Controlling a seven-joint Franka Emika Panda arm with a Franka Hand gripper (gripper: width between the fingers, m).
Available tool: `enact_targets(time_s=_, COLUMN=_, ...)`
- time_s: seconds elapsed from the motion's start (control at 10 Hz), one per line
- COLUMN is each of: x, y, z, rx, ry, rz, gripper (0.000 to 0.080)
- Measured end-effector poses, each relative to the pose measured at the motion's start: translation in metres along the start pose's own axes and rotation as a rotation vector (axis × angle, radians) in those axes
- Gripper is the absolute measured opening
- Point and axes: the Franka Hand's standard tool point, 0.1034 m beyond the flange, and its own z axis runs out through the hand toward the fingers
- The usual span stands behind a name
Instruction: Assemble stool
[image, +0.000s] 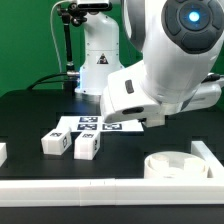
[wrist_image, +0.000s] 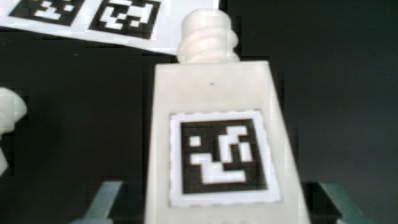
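The claw (wrist_image: 217, 203) is closed on a leg (wrist_image: 217, 120), so a grip off-centre could skew it and spoil screwing into the seat (image: 175, 164).

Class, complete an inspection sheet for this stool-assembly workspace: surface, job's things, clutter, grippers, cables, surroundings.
Surface: black table, white rails along its edges, marker board lying flat.
Job's things: round seat at the exterior view's right; leg block beside a second leg block; pegged leg block in the wrist view.
Clutter: nothing seen.
Grippers: gripper closed, fingers holding the pegged leg block.
Cables: black cables by the robot's base.
Surroundings: green backdrop.
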Motion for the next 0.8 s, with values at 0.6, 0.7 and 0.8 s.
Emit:
enact_targets(time_s=0.6, x=0.023, y=0.000, z=-0.048, rx=-0.003, ry=0.332, rz=-0.027, gripper=0.0338)
enact_targets(time_s=0.7, x=0.025, y=0.000, z=-0.059, rx=-0.010, ry=0.409, rz=-0.025, gripper=0.0338)
enact_targets(time_s=0.8, x=0.023, y=0.000, z=-0.065, rx=-0.019, ry=0.484, rz=-0.024, gripper=0.0338)
